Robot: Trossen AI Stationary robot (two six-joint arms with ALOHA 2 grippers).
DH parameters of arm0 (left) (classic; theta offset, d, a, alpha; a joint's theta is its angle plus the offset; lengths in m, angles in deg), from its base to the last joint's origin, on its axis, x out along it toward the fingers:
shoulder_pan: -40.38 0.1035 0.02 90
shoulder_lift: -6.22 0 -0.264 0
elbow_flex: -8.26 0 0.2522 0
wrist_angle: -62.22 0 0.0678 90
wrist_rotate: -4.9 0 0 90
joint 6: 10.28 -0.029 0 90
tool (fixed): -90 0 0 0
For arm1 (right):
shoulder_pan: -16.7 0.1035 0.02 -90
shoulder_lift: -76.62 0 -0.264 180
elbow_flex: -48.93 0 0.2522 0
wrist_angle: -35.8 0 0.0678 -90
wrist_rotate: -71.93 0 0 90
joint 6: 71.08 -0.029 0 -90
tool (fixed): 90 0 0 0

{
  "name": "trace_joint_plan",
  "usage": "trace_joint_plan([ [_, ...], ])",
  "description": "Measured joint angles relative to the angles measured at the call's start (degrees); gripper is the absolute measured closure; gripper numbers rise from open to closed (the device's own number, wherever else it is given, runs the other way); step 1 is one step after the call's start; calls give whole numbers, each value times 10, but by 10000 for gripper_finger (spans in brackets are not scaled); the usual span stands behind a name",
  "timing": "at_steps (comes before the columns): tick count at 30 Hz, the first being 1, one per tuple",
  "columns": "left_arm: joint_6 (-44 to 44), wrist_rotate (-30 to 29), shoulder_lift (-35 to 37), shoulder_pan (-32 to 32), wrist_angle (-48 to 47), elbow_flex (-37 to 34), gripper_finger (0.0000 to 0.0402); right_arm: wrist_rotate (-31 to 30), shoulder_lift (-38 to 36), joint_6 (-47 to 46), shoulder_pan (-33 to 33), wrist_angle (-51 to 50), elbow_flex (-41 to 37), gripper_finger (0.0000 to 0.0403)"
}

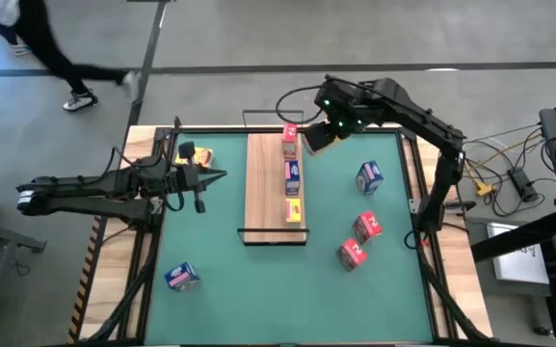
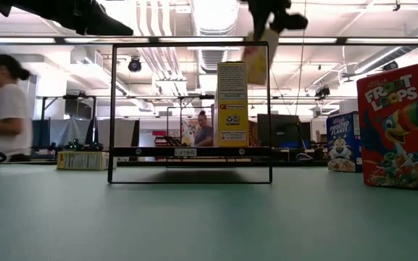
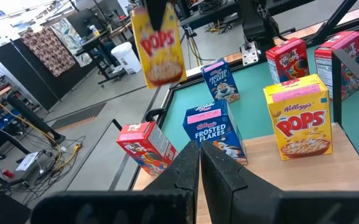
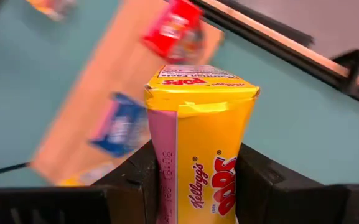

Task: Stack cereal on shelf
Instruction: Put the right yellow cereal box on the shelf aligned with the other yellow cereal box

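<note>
The shelf [image 1: 261, 183], a light-wood board with a black wire frame, lies mid-table. A red box [image 1: 290, 141], a blue box [image 1: 294, 174] and a yellow box [image 1: 294, 208] stand on it in a row. My right gripper [image 1: 318, 135] is shut on another yellow Pops box [image 4: 198, 124], held in the air by the shelf's far end. It also shows in the left wrist view [image 3: 159, 46]. My left gripper [image 1: 218, 176] is shut and empty, above the mat left of the shelf. My right gripper pinches the yellow Pops box between its two fingers [image 4: 263, 183], on two opposite sides [image 4: 165, 186] at its upper end. The fingers come from above, slanting down. The box hangs below them, slightly tilted and lifted clear of the shelf and the mat.
Loose boxes sit on the green mat [image 1: 220, 241]: a yellow one [image 1: 197, 154] far left by my left arm, a blue one [image 1: 181, 278] near left, a blue one [image 1: 369, 176] and two red ones [image 1: 367, 226] [image 1: 352, 254] right of the shelf. People move beyond the table's far left.
</note>
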State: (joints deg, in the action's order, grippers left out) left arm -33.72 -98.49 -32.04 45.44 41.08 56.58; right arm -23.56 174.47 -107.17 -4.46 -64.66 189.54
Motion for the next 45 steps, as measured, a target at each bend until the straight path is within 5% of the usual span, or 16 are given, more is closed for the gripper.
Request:
trace_joint_plan([
  [9, 0, 0, 0, 0, -6, 0, 401, 15, 1, -130, 100, 15, 50, 266],
  [22, -18, 0, 1, 0, -5, 0, 401, 36, 30, -242, 211, 164, 35, 264],
  [36, -24, -1, 10, 0, -6, 0, 401, 74, 104, -298, 223, 170, 36, 264],
  [45, -24, -1, 9, 0, -8, 0, 401, 8, 118, -301, 222, 168, 36, 264],
])
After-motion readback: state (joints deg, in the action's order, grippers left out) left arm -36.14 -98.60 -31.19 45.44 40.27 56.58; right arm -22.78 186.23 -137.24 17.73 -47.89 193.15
